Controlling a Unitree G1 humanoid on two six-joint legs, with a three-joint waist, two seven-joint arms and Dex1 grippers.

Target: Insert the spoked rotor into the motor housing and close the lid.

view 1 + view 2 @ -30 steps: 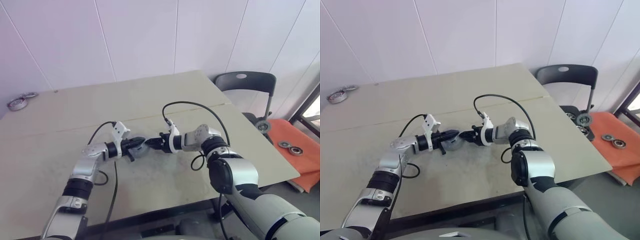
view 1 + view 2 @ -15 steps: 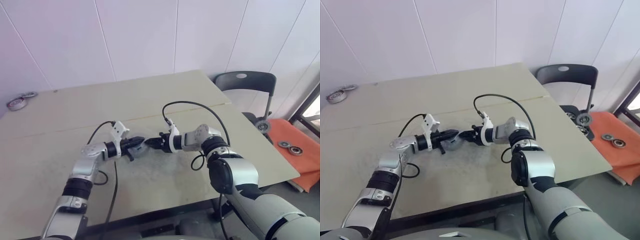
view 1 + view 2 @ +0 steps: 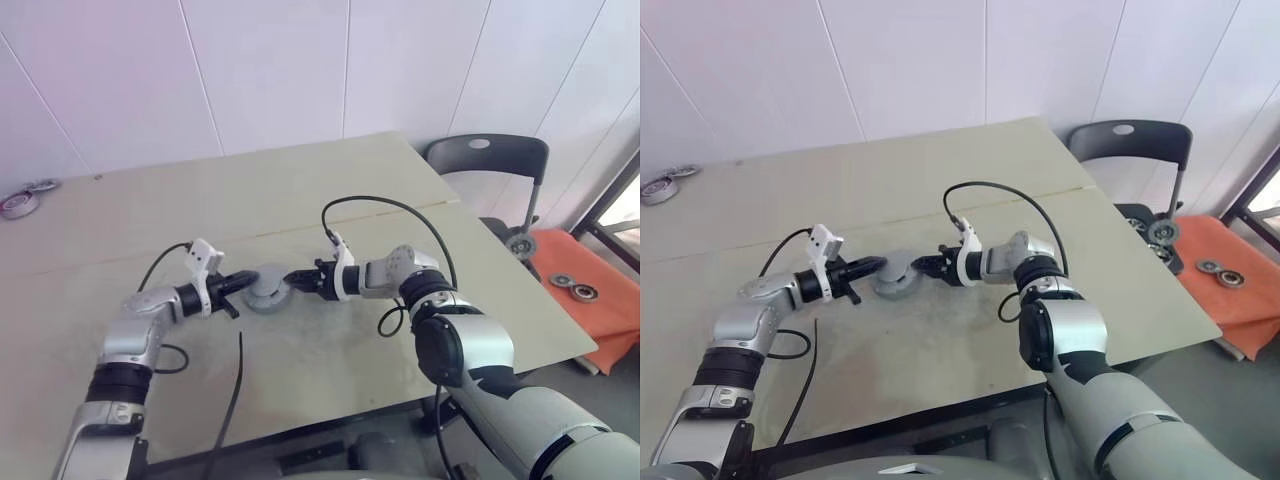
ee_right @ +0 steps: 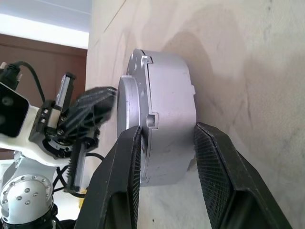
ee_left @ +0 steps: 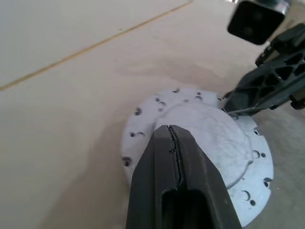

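Note:
The motor housing (image 3: 268,288) lies flat on the table as a grey round puck, and a silver lid (image 5: 200,133) with small holes covers its top. My right gripper (image 3: 298,281) reaches in from the right and is shut on the housing's rim, one finger (image 4: 125,162) above the lid and the other under the base. My left gripper (image 3: 240,282) is shut on nothing; its fingertips (image 5: 170,138) hover just over the housing's left edge. The spoked rotor is hidden.
A tape roll and a ring (image 3: 18,203) lie at the table's far left corner. A dark chair (image 3: 487,160) stands past the right edge, next to an orange cloth (image 3: 590,320) with metal rings (image 3: 570,287). A black cable (image 3: 230,390) hangs over the front edge.
My left gripper has drawn back to the left and slightly up, off the housing, so the puck now shows between the two grippers. The right gripper has kept its hold. The camera shifted a little.

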